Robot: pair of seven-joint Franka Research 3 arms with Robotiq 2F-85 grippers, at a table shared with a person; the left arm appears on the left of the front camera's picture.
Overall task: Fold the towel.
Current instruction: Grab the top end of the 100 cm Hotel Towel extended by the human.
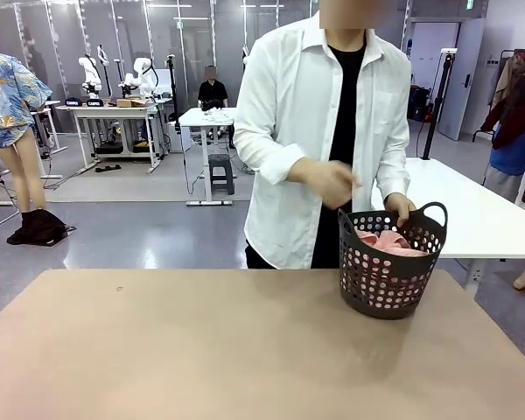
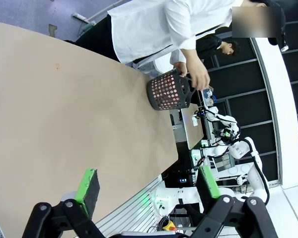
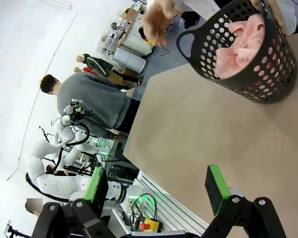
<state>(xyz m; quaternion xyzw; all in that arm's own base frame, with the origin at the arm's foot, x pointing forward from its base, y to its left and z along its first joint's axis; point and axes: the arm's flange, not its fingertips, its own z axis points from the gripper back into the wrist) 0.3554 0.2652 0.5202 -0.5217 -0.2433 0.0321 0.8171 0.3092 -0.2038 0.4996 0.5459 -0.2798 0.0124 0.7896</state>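
Note:
The salmon-pink towel [image 1: 388, 242] lies bunched inside a dark perforated basket [image 1: 389, 278] at the table's far right; the right wrist view shows the towel [image 3: 241, 42] crumpled in the basket [image 3: 238, 74]. A person in a white shirt stands behind it, one hand [image 1: 400, 206] on the basket's rim and the other hand [image 1: 332, 182] raised just above it. The basket [image 2: 169, 91] is far off in the left wrist view. My left gripper [image 2: 149, 186] hangs open over the table's near side. My right gripper [image 3: 156, 183] is open too, well short of the basket, nothing between its fingers.
The tan tabletop [image 1: 201, 350] spreads wide and bare left of and in front of the basket. A white table [image 1: 472, 210] stands behind at the right. Another person in grey [image 3: 89, 101] sits beyond the table's edge in the right wrist view.

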